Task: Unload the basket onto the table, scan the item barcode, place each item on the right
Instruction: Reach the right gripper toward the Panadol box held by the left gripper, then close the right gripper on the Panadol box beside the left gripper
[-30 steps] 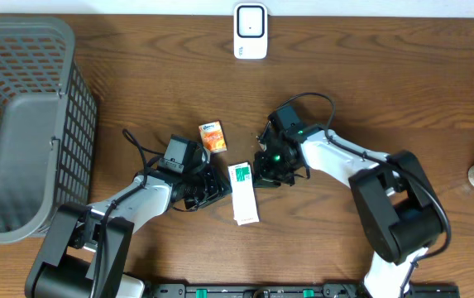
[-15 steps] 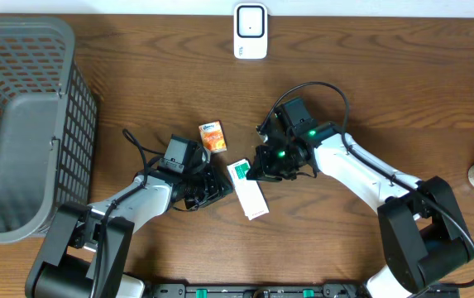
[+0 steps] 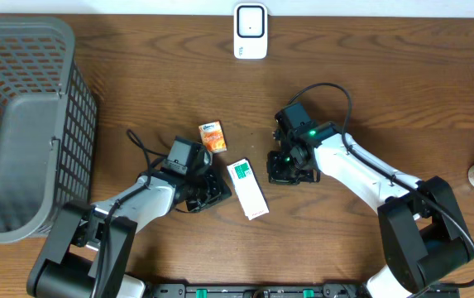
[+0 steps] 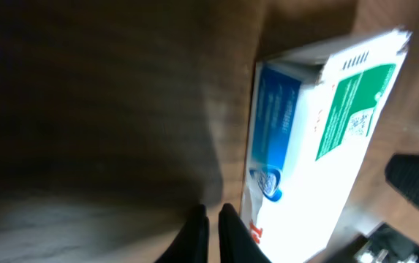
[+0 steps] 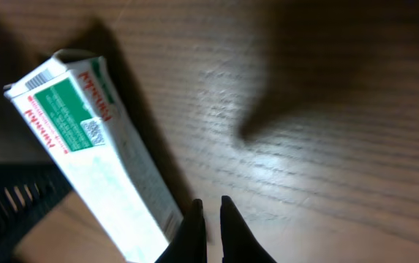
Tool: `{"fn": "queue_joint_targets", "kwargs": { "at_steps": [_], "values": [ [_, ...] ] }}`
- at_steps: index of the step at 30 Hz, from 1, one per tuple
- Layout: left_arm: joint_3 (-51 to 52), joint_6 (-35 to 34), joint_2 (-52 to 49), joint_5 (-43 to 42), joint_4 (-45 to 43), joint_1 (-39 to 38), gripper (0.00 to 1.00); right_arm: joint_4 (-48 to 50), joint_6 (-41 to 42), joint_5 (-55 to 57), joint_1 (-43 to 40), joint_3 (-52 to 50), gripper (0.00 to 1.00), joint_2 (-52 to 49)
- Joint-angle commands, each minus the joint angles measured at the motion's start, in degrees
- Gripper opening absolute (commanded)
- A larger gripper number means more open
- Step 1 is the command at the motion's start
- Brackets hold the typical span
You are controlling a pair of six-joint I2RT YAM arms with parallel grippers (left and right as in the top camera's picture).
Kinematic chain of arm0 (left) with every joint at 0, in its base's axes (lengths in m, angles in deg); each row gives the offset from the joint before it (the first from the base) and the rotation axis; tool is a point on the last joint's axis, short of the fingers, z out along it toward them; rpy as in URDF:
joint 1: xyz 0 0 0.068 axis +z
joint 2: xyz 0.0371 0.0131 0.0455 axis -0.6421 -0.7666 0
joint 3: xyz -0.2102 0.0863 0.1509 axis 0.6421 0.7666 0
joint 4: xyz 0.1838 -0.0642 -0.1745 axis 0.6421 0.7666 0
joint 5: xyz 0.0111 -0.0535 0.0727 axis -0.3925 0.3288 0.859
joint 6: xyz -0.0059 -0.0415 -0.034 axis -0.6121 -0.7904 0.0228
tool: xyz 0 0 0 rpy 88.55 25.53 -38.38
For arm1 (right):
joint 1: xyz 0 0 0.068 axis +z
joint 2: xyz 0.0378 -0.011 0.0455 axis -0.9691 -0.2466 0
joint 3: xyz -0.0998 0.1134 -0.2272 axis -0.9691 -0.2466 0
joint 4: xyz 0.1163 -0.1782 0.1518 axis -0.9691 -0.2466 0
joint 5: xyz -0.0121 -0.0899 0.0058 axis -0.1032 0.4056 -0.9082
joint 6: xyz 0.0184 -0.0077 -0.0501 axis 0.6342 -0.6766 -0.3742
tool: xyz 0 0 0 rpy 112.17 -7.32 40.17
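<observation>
Overhead, left end effector (image 3: 222, 193) and right end effector (image 3: 275, 172) sit closed beside the box (image 3: 248, 189).

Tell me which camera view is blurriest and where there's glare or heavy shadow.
Overhead: evenly lit and sharp, the white-and-green box clear on the table. Left wrist: blurriest, the box's white face blown out, the left half in deep shadow. Right wrist: soft, a glare patch on the table right of the box, shadow at top right.
</observation>
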Motion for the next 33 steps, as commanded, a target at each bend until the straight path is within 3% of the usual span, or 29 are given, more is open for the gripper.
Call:
{"fn": "queue_joint_targets", "kwargs": {
  "at_steps": [1, 10, 21, 33],
  "values": [
    [1.3, -1.9, -2.7, 5.3, 0.4, -1.6, 0.07, 0.5, -0.9, 3.1, -0.2, 0.2, 0.07, 0.3],
    [1.3, -1.9, -10.0, 3.4, -2.8, -1.8, 0.07, 1.1, -0.8, 0.4, -0.1, 0.2, 0.05, -2.3],
    [1.3, -1.7, -10.3, 3.7, -3.0, -1.8, 0.07, 5.5, -0.9, -4.9, -0.2, 0.2, 0.01, -9.9],
    [1.3, -1.7, -10.3, 3.7, -3.0, -1.8, 0.07, 6.3, -5.8, -16.5, -0.1, 0.2, 0.01, -8.5]
  ]
}}
